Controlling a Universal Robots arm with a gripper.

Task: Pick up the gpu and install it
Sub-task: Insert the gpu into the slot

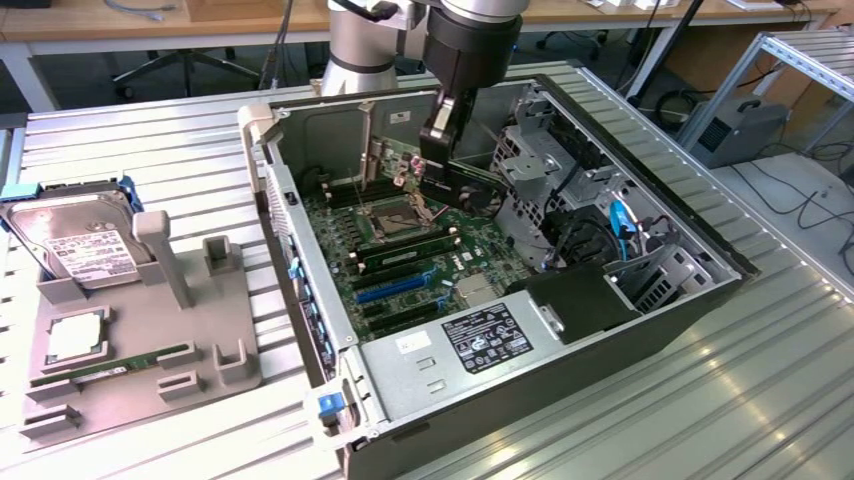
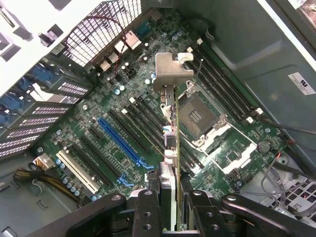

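The gpu hangs edge-on in my gripper, its silvery end bracket pointing away from the wrist. The gripper is shut on the card, one finger on each flat side. In the exterior view the gripper is inside the open computer case, with the dark gpu held above the green motherboard. The card hovers over the memory slots beside the processor socket, and is not touching the board.
A grey holder tray at the exterior view's left carries a hard drive, a green RAM stick and a square chip. Inside the case are a power supply, drive cages and cables.
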